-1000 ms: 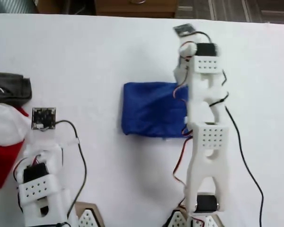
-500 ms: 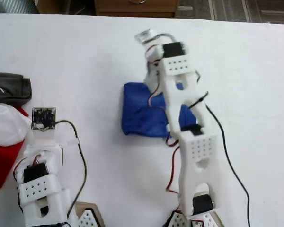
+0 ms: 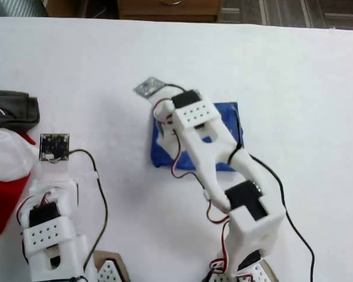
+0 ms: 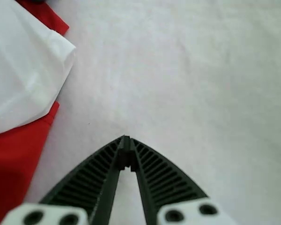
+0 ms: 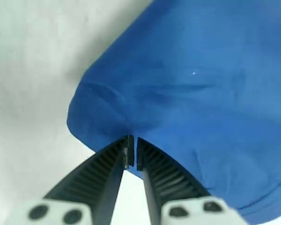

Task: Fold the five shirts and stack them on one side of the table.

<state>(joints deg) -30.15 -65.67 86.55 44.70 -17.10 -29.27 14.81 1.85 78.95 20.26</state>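
A folded blue shirt lies mid-table, and my right arm stretches across it toward its left side. In the right wrist view my right gripper is shut, its tips resting at the rounded edge of the blue shirt. At the table's left edge lie a dark grey shirt, a white shirt and a red shirt, overlapping. My left arm sits at the front left. Its gripper is shut over bare table beside the white shirt and red shirt.
The white tabletop has open room to the right and behind the blue shirt. Its far edge runs along wooden furniture. Cables hang from both arms near the front edge.
My right arm has swung left, from the blue shirt's right side across it to its left edge. The shirt has stayed put, and the left arm has not moved.
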